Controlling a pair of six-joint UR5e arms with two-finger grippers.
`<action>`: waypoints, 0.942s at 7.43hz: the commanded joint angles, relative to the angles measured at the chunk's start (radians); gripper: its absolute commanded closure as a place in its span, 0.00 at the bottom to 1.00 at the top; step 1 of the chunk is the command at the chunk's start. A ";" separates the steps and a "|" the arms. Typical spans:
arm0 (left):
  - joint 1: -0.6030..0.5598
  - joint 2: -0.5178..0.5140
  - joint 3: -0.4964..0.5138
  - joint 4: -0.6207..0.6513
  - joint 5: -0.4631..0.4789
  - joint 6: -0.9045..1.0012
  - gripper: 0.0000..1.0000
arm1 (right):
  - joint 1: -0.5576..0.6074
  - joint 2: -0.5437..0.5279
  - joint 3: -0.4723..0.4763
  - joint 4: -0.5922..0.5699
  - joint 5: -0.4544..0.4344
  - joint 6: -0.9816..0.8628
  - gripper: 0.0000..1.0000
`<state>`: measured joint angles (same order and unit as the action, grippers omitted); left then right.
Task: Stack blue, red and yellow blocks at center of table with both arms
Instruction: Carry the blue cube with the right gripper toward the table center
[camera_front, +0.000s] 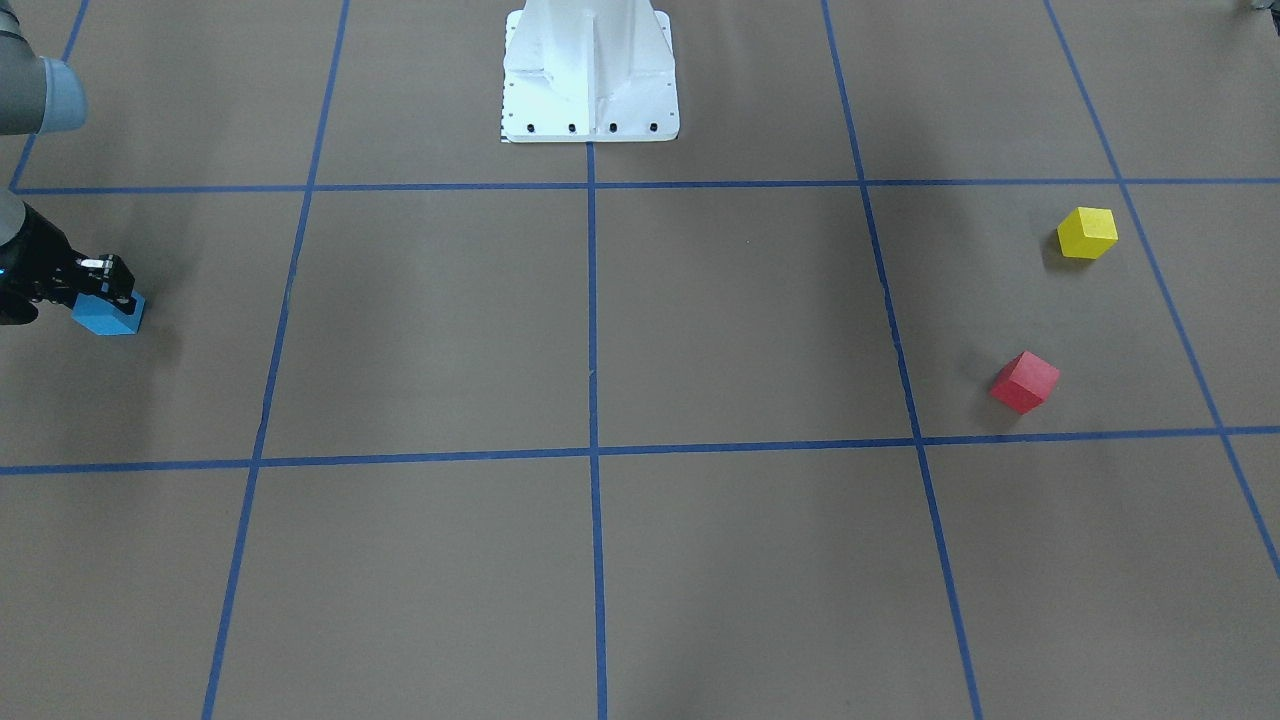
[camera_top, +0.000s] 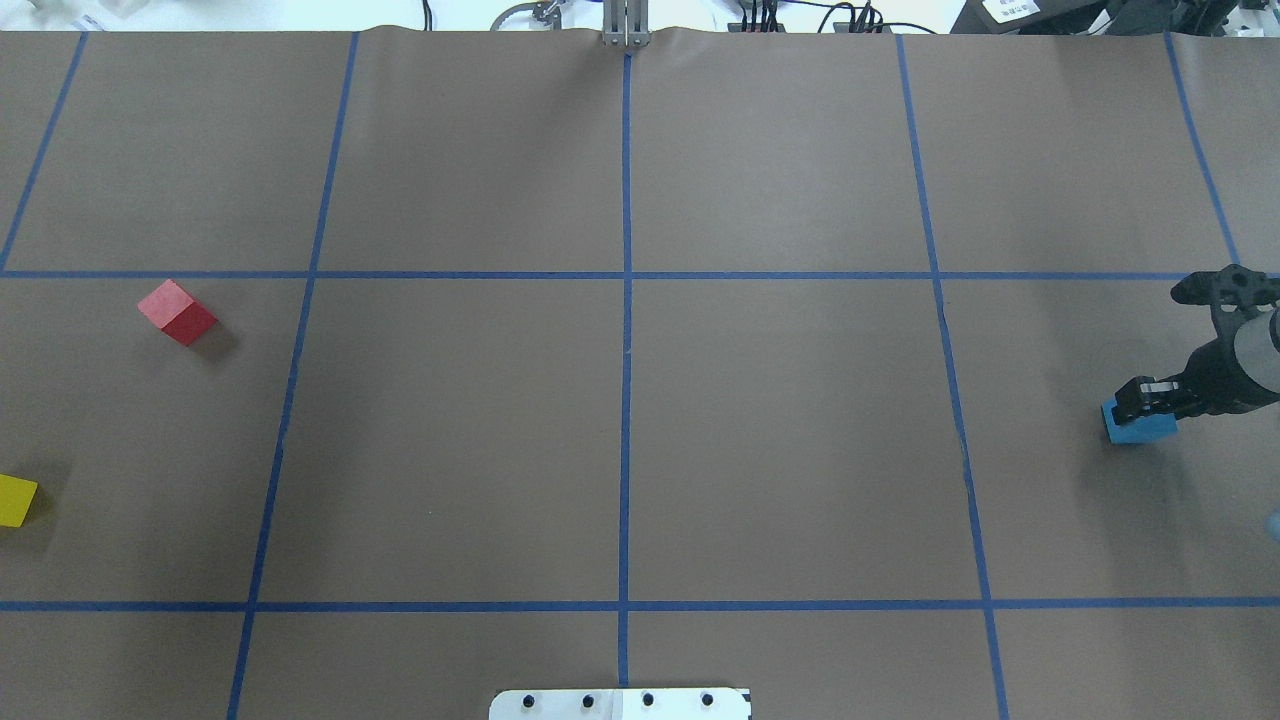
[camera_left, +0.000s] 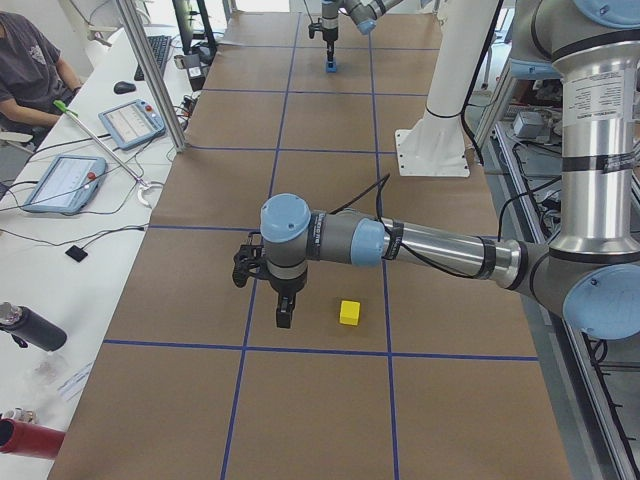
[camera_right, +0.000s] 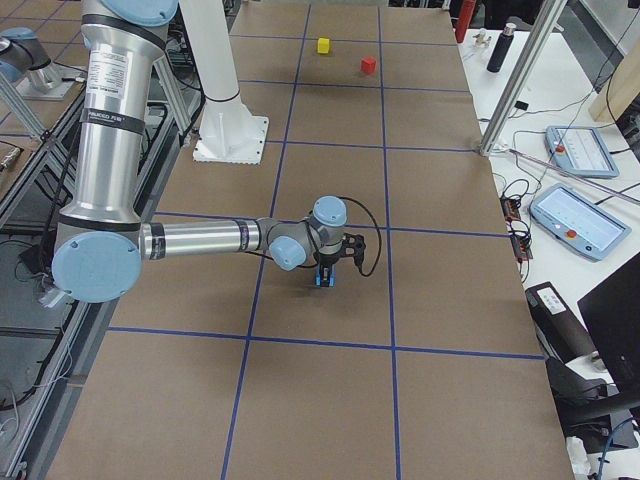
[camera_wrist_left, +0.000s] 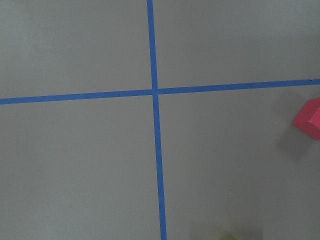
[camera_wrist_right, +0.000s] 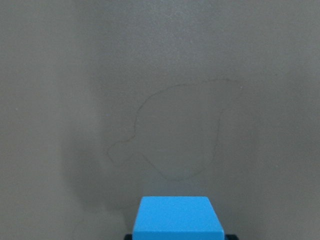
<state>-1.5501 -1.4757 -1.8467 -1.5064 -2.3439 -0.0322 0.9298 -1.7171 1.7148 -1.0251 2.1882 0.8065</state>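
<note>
Grip on blue block (camera_top: 1140, 428): my right gripper (camera_top: 1140, 402) comes down from above, fingers look clamped on its side faces. Wrist view shows it centred.

Judgement: lift straight, carry to middle tape line (camera_top: 626, 400), set flat and square, since it is likely the stack base.

Block sits far out on right side of table. Plain matte cube, crisp edges, looks rigid.

Red block (camera_top: 178, 312) and yellow block (camera_top: 15, 500) on far left.

Left gripper (camera_left: 284, 315) near yellow; apart or together, cannot tell.

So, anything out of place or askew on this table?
Nothing spilled or damaged. The red block and yellow block sit skewed to the tape grid; a faint curved mark shows on the paper beyond the blue block.
</note>
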 joint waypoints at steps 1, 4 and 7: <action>-0.001 0.000 -0.002 0.000 0.000 0.000 0.00 | 0.003 0.048 0.031 -0.013 0.040 0.003 1.00; -0.001 -0.002 -0.002 0.000 0.000 0.000 0.00 | -0.017 0.259 0.057 -0.178 0.045 0.116 1.00; 0.001 -0.008 0.001 -0.002 0.000 0.002 0.00 | -0.199 0.604 0.022 -0.461 -0.066 0.259 1.00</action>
<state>-1.5507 -1.4815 -1.8467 -1.5067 -2.3439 -0.0319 0.8005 -1.2545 1.7533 -1.3969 2.1687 0.9764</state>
